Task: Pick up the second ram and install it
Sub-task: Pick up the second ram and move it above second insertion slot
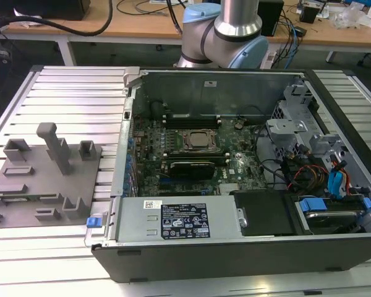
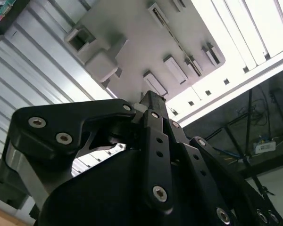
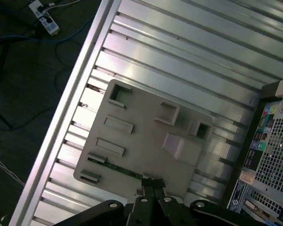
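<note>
In the exterior view I am seeing a ribbed aluminium table (image 1: 68, 86). Beyond the table a wood-topped desk (image 1: 136, 23) is standing on white legs (image 1: 67, 51), with black cables (image 1: 62, 25) trailing across it. In the first wrist view, past the table's edge, a dark floor (image 3: 23, 94) is carrying a white power strip (image 3: 43, 19) and a blue cable (image 3: 61, 35). In the second wrist view bright light is glaring off the table's slats (image 2: 254, 28).

Open computer case (image 1: 222, 244), on slatted aluminium table (image 1: 74, 93); grey fixture plate (image 1: 25, 198) at exterior view's left, wooden desk (image 1: 80, 26) behind
</note>
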Motion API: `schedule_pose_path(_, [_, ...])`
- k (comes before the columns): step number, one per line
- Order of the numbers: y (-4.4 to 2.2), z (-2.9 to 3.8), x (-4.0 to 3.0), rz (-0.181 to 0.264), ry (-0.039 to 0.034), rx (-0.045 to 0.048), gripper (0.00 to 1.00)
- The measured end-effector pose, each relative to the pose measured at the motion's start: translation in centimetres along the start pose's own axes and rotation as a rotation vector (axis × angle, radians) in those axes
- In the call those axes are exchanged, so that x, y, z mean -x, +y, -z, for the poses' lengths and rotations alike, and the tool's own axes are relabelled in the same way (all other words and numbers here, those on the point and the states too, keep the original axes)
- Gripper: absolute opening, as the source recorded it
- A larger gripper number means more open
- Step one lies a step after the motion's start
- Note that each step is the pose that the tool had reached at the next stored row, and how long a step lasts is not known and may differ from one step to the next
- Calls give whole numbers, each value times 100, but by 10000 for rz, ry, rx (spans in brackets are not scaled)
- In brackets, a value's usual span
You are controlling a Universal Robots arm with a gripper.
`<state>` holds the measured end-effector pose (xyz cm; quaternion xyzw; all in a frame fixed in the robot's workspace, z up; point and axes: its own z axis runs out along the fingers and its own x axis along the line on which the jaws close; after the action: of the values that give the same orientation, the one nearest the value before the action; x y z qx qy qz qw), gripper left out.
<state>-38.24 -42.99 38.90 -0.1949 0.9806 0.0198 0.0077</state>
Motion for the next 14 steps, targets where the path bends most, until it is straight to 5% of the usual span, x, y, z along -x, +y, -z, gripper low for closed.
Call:
schedule_pose_path(6, [0, -1, 0, 671, 30, 18, 11])
schedule_pose_path(9, [0, 0, 0, 844, 156, 47, 11])
schedule_pose_path(14, [-1, 0, 0, 1251, 234, -81, 11])
